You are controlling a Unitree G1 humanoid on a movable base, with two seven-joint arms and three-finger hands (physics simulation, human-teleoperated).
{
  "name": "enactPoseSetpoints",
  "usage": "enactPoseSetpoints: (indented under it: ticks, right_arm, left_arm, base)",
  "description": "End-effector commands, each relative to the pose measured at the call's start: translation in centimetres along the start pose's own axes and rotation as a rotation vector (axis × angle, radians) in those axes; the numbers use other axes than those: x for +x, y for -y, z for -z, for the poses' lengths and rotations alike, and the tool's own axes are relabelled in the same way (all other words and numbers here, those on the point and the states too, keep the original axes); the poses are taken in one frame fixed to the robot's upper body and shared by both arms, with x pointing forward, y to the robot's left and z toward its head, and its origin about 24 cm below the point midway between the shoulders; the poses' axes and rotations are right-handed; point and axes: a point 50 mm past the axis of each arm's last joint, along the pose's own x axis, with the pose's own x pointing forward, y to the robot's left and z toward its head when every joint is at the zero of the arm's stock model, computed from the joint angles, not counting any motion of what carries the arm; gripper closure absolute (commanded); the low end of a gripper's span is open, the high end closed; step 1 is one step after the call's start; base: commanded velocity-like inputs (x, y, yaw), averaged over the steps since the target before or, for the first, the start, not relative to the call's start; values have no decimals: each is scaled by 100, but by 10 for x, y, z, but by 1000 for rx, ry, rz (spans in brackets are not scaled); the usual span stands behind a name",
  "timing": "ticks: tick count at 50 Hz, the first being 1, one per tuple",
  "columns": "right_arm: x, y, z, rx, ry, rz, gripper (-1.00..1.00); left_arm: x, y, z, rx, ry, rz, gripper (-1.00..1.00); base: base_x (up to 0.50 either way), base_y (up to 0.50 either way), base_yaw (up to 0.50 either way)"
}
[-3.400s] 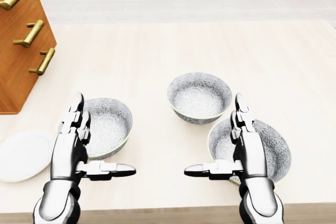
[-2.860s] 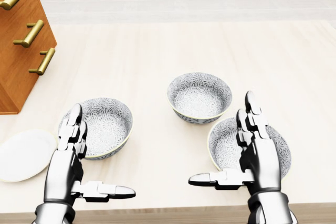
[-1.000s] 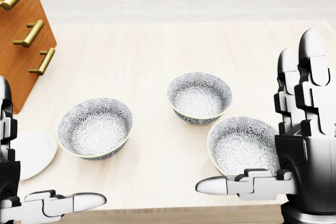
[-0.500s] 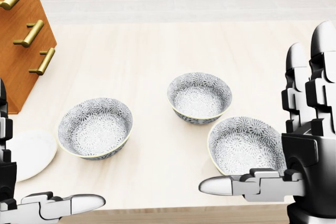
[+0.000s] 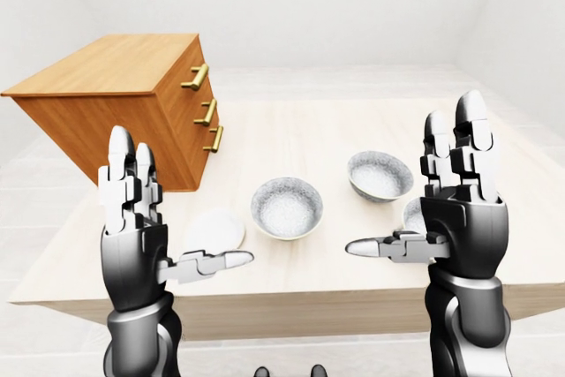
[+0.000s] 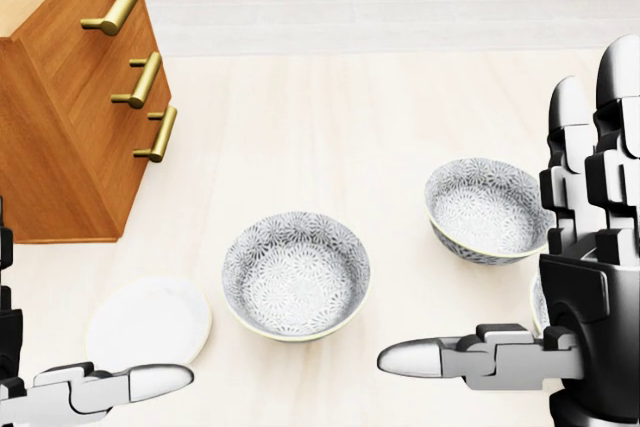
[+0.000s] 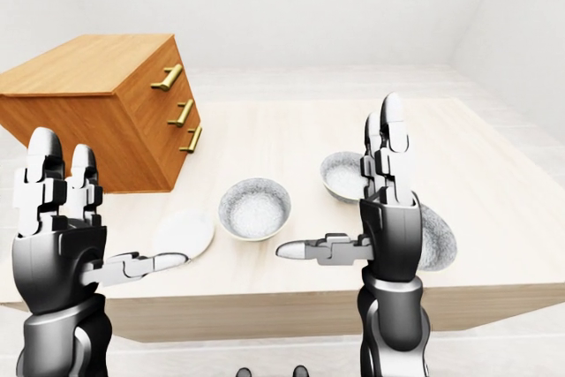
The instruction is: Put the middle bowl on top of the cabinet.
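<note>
Three grey patterned bowls stand on the pale wooden table [image 6: 330, 127]. The middle bowl [image 6: 487, 209] lies toward the right of the head view, the left bowl [image 6: 296, 274] near its centre. My right hand covers most of the right bowl [image 7: 437, 237]. The wooden cabinet [image 5: 115, 103] with brass handles stands at the table's left end, its flat top bare. My left hand [image 5: 181, 209] and right hand [image 5: 410, 183] are raised, both open and holding nothing, thumbs pointing toward each other above the table's near edge.
A white plate [image 6: 148, 322] lies left of the left bowl, below the cabinet in the head view. The table's near edge [image 5: 291, 293] runs just beyond my forearms. Pale walls and floor surround the table.
</note>
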Motion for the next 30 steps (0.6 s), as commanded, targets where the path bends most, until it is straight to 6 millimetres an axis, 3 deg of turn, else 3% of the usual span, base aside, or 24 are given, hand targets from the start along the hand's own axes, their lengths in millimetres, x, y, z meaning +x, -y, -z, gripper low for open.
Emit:
enactPoseSetpoints:
  ticks: [1, 30]
  right_arm:
    - [0, 0, 0, -6, 8, -2, -100]
    - [-1, -2, -1, -2, 12, -17, -100]
  left_arm:
    - [1, -1, 3, 9, -9, -15, -100]
    - [2, -1, 6, 8, -15, -13, -100]
  base:
    - [20, 46, 0]
    - [15, 48, 0]
